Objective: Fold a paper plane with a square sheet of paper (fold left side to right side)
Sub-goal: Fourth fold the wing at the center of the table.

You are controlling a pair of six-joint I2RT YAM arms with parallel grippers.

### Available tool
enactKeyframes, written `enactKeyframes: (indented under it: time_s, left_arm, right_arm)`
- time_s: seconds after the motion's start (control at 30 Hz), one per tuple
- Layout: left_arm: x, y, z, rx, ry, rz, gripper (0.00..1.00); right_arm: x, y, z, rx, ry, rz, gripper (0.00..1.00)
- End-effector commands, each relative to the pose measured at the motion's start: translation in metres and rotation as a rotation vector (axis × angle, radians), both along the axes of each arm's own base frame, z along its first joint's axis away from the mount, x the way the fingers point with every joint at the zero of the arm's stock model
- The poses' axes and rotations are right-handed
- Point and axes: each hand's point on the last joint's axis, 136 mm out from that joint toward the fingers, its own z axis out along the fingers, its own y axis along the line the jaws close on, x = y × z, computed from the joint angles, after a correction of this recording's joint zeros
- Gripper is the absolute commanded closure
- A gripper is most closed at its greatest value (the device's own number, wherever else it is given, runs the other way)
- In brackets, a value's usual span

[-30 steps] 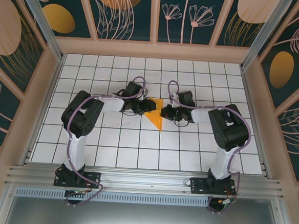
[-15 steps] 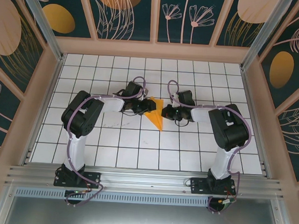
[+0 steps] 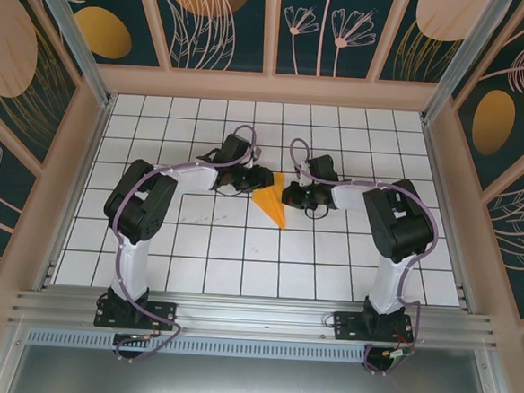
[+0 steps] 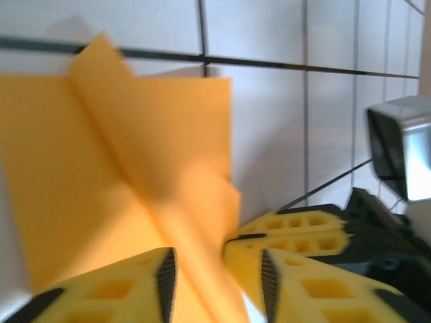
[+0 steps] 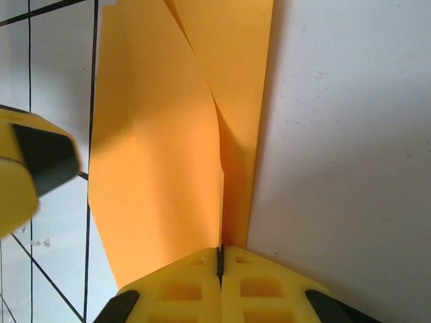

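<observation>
Mid-fold, we have the paper plane [image 3: 271, 203] lying mid-tabletop [image 3: 240, 258]. Our right claw [image 5: 220, 259] pinches its right edge shut; our left claw [image 4: 214, 272], parted, straddles its raised left flap. Next, that flap likely needs carrying rightward.

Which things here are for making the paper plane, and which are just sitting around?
For the job: paper plane, left gripper around its raised fold, right gripper pinching its edge.
Just there: white grid table, painted wall panels.
</observation>
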Motion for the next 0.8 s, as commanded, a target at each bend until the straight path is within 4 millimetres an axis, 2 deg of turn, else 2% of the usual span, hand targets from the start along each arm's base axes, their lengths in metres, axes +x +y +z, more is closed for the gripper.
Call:
enactKeyframes:
  time_s: [0.0, 0.1, 0.33, 0.6, 0.77]
  left_arm:
    - [0.004, -0.013, 0.019, -0.047, -0.022, -0.054, 0.69]
    - [0.006, -0.020, 0.013, -0.061, -0.004, -0.070, 0.73]
    - [0.010, -0.033, -0.004, -0.080, 0.032, -0.105, 0.74]
    - [0.011, -0.027, -0.035, -0.008, 0.071, -0.090, 0.74]
    - [0.004, -0.013, -0.052, 0.074, 0.088, -0.081, 0.73]
  right_arm:
    - [-0.018, -0.008, -0.031, -0.097, 0.075, 0.017, 0.96]
    - [-0.018, -0.009, -0.032, -0.103, 0.077, 0.016, 0.96]
    - [-0.019, -0.009, -0.031, -0.108, 0.076, 0.022, 0.97]
    - [-0.020, -0.010, -0.032, -0.120, 0.077, 0.024, 0.96]
    - [-0.020, -0.012, -0.033, -0.134, 0.081, 0.024, 0.96]
